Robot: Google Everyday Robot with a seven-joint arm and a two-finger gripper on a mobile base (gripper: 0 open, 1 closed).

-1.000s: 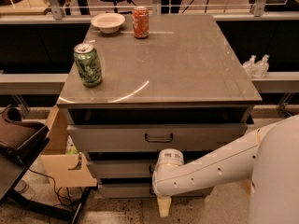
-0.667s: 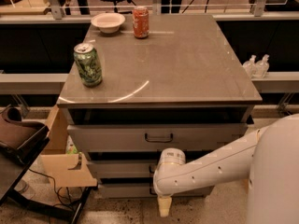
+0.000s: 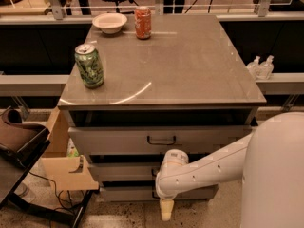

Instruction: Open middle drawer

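The grey cabinet point(image 3: 161, 75) has three drawers. The middle drawer point(image 3: 123, 171) is the shallow grey front below the taller top drawer point(image 3: 109, 140) and above the lowest drawer point(image 3: 128, 193). Its small dark handle point(image 3: 154, 172) shows only in part, because my white arm point(image 3: 209, 167) crosses in front of it. My gripper point(image 3: 166, 210) hangs from the arm's end and points down at the floor, below the handle and in front of the lowest drawer. It holds nothing that I can see.
On the cabinet top stand a green can point(image 3: 89, 66), an orange can point(image 3: 142, 22) and a white bowl point(image 3: 109, 22). A cardboard box point(image 3: 66, 170) and a brown chair point(image 3: 19, 137) stand left of the cabinet. Two clear bottles point(image 3: 260, 66) stand at the right.
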